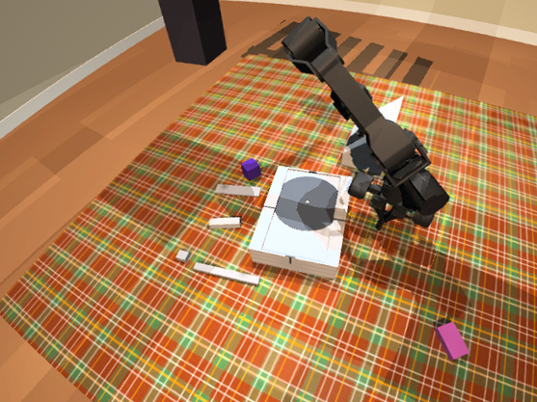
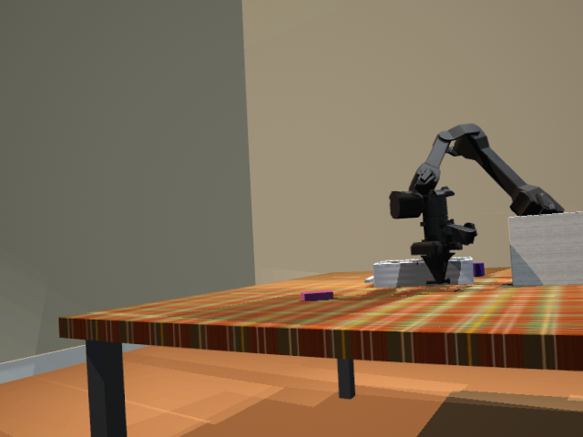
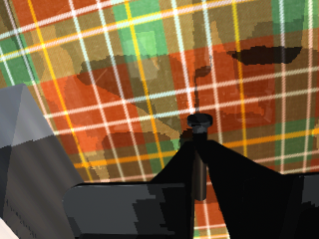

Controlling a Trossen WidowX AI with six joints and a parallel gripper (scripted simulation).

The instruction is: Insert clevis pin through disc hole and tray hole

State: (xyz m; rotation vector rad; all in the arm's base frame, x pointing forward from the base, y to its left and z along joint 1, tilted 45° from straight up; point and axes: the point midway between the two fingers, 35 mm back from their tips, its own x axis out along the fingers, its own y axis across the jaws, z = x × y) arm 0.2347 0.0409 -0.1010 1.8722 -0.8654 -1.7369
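Steel clevis pin with a round head [image 3: 199, 161] is pinched by the black tool [image 1: 380, 219] [image 2: 440, 280] [image 3: 198, 147], beside the rimmed steel tray [image 1: 293, 261] [image 2: 391, 276] [image 3: 30, 164]!

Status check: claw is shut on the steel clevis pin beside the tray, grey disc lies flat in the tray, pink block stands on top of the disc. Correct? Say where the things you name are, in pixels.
One error: the pink rectangular block [image 1: 452, 340] [image 2: 316, 296] isn't on the grey round disc [image 1: 302, 189]; it lies on the plaid table [image 1: 275, 343] [image 2: 188, 312], away from the tray, per the top view. The rest stands.
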